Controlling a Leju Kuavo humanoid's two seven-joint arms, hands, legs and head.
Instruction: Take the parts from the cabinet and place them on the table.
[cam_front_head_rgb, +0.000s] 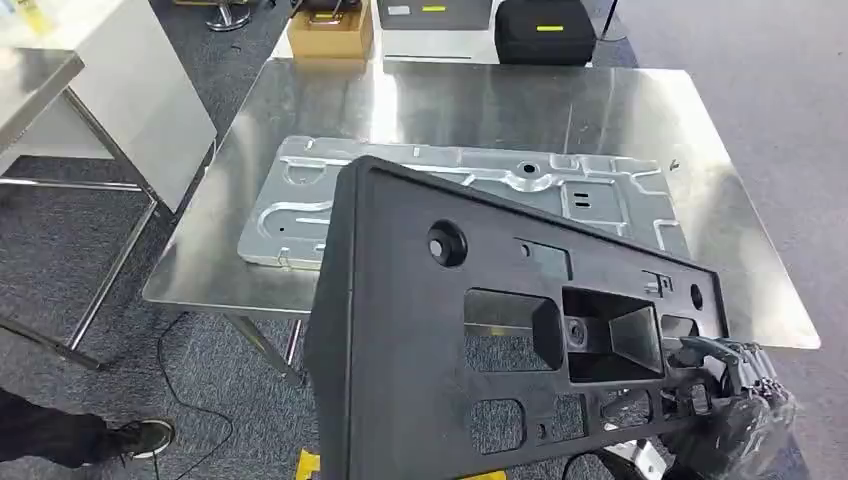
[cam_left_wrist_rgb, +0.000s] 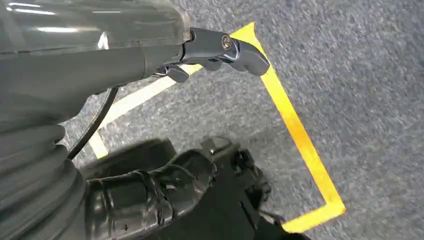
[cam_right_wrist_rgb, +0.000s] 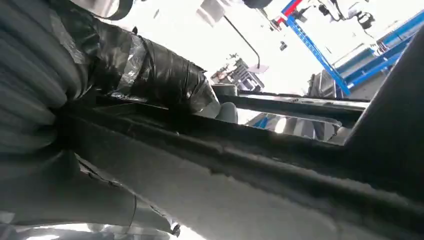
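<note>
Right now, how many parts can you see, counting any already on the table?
2. A silver stamped metal panel lies flat on the steel table. A black plastic panel is held up in front of it by the right hand, hiding part of the table.

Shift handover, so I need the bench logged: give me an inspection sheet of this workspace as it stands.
Surface: shiny steel table, reflective.
Job's things: flat silver stamped metal panel lying on the table; large black plastic panel with cut-outs held up in front of it.
Clutter: nothing seen on the table.
Robot hands: right robot hand grips the black panel's lower edge; left robot hand hangs over the floor, grip unclear.
Cables: thin black cable on the carpet.
Surroundings: grey carpet, yellow floor tape, a person's shoe.
</note>
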